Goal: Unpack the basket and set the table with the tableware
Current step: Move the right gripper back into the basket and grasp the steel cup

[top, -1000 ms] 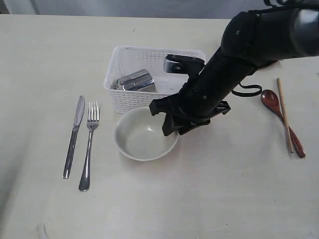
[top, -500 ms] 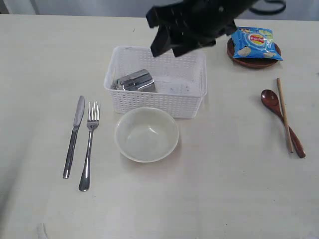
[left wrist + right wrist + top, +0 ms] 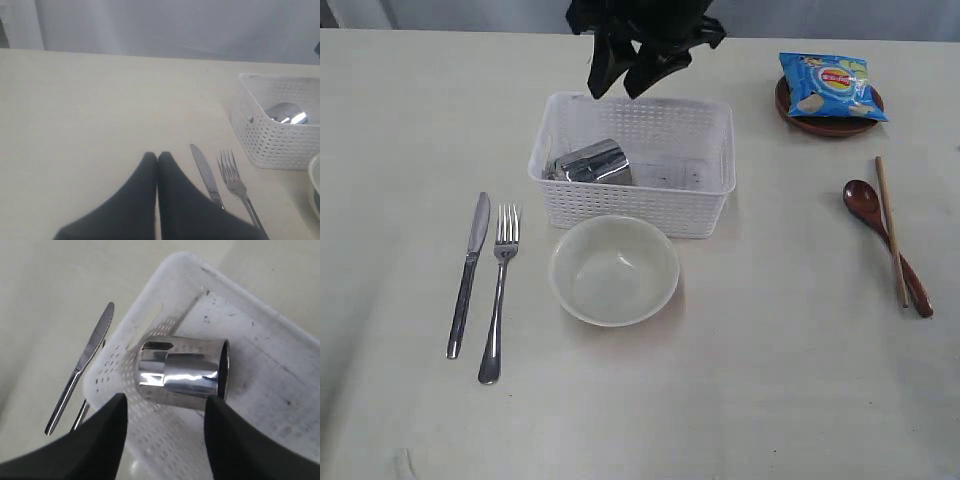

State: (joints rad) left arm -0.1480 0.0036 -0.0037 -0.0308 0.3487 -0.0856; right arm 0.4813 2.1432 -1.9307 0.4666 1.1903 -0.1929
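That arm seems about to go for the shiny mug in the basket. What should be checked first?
1. Is the right gripper open? Ok.
2. Is the mug framed between the jaws in the right wrist view? Ok.
3. Is the mug lying on its side in the basket with nothing on top? Ok.
4. Is the left gripper shut and away from the basket? Ok.
5. Is the bowl touching the basket wall? Cannot tell.

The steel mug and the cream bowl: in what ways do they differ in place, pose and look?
The steel mug lies on its side inside the basket; the cream bowl stands upright on the table, close beside the basket. The mug is shiny and mirror-like; the bowl is matte. The bowl is clearly wider than the mug. Both are round, open vessels.
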